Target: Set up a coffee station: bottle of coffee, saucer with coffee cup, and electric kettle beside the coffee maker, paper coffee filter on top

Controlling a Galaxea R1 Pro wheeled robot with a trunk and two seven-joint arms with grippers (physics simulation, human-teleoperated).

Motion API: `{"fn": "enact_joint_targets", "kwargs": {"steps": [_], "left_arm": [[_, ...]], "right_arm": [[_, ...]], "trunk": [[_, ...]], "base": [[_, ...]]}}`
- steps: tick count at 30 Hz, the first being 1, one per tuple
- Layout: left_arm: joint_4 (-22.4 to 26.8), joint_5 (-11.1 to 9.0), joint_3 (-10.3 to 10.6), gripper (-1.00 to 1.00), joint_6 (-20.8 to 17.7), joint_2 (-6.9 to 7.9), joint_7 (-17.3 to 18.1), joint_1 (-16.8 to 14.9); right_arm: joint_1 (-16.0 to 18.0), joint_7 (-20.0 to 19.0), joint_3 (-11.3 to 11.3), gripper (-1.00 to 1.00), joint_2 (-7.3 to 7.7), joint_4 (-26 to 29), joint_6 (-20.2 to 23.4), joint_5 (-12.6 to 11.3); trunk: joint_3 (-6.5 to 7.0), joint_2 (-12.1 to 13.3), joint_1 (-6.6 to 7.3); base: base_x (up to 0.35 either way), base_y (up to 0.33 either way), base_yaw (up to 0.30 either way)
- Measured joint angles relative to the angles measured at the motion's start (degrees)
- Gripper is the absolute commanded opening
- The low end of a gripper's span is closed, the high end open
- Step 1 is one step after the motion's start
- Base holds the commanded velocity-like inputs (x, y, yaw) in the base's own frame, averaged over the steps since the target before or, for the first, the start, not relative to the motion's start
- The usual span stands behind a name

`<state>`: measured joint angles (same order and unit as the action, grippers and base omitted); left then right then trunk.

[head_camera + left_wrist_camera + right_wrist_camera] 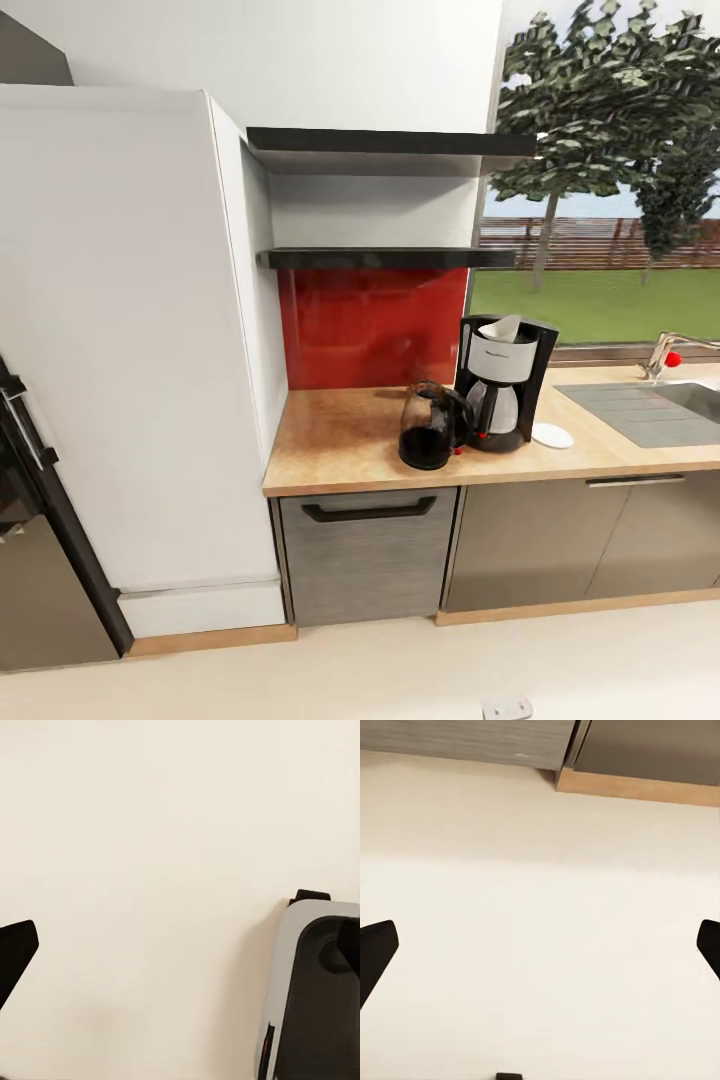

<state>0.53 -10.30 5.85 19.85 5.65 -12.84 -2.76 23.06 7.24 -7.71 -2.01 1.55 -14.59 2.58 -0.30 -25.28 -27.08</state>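
Robot is standing back from the kitchen countertop (340, 440), arms hanging low, both wrist cameras looking down at pale floor (540, 945). Left gripper (180, 945): fingertips showing at both edges of its wrist view, jaws spread wide, holding nothing. Right gripper (540, 945): same, spread wide, empty, hovering over floor near the cabinet plinth (637, 787).

Coffee maker (500, 385) is sitting on the counter by the window, with the paper coffee filter (503, 327) poking out of its top, so that step looks done. Electric kettle (430, 428) is standing just left of it, touching or nearly so, handle toward the machine; looks placed. Saucer (552, 435) is lying flat just right of the maker, bare, with no cup on it. Can't spot a coffee cup or bottle of coffee on the counter. Kitchen shelf (390, 258), the lower dark slab, and the one above are looking bare from this angle, tops hardly visible.

Judging: kettle, filter and saucer clustered tight around the maker to satisfy "next to"; cup and bottle likely remaining.

Room: red backsplash (370, 325), tall white cabinet (120, 330) at left, dark fridge edge (30, 480), sink (660, 405) and tap (668, 350) right, window showing trees and lawn.
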Motion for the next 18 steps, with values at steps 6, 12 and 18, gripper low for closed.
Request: {"fn": "enact_joint_targets", "kwargs": {"steps": [6, 12, 18], "left_arm": [[0.4, 0.0, 0.1, 1.0, 0.0, -0.11, 0.1, 0.0], [0.5, -0.2, 0.2, 1.0, -0.1, -0.11, 0.2, 0.0], [0.6, -0.2, 0.2, 1.0, 0.0, -0.11, 0.2, -0.1]], "right_arm": [[-0.1, 0.1, 0.0, 1.0, -0.07, 0.0, -0.1, 0.1], [-0.1, 0.2, 0.0, 1.0, -0.09, 0.0, 0.0, 0.1], [-0.1, 0.1, 0.0, 1.0, -0.09, 0.0, 0.0, 0.0]], "trunk": [[0.0, 0.0, 0.02], [0.0, 0.0, 0.02], [0.0, 0.0, 0.02]], "base": [[0.113, -0.119, 0.0], [0.175, -0.216, 0.0], [0.176, -0.241, 0.0]]}}
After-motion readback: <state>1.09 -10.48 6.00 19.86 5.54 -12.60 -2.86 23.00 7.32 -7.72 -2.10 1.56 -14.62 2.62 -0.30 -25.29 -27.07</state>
